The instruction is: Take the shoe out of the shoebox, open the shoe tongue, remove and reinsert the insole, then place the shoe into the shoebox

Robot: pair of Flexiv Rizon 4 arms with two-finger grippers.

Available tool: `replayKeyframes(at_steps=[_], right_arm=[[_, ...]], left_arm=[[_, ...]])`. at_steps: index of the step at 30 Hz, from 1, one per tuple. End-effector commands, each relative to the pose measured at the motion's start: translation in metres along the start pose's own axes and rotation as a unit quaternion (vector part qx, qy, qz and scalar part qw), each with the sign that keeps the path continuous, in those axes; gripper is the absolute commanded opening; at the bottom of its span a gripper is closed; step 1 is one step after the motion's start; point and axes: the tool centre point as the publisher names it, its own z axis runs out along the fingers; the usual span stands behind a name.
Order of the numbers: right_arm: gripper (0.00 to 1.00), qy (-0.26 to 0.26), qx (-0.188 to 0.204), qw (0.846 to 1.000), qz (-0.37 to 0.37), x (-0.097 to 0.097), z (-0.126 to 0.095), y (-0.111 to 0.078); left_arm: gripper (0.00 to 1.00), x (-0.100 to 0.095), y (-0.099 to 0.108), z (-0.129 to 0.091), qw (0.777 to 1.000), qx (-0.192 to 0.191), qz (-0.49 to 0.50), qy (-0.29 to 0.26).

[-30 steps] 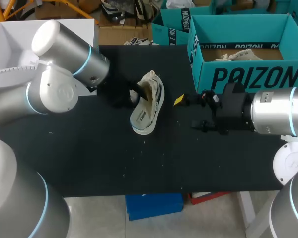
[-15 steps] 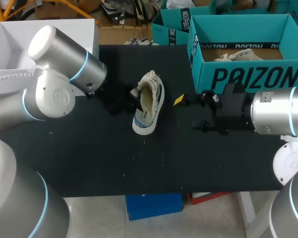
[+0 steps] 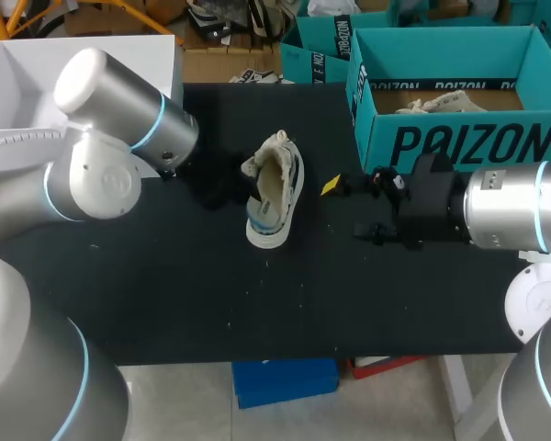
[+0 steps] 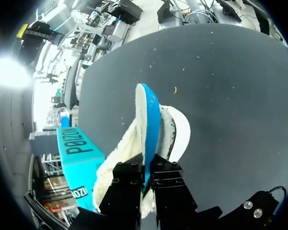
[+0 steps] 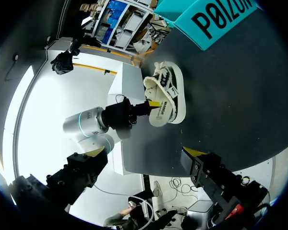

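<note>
My left fingers (image 4: 153, 170) are clenched on the blue-backed insole (image 4: 149, 117) in the shoe (image 3: 272, 195) — my right fingers (image 3: 331, 186) are spread wide, empty, with the shoe at their nine o'clock.

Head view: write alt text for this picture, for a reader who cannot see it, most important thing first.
A cream shoe lies in the middle of a black table, the left gripper at its opening. The right gripper is open on the shoe's other side, and a teal shoebox stands at the table's back right.
</note>
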Motion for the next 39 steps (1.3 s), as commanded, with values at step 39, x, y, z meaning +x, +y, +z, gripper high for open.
replayKeyframes(at_steps=[39], right_arm=[[1.00, 0.000, 0.000, 1.000, 0.000, 0.000, 0.000, 0.000]], left_arm=[[0.00, -0.007, 0.033, 0.011, 0.992, -0.114, -0.008, 0.050]])
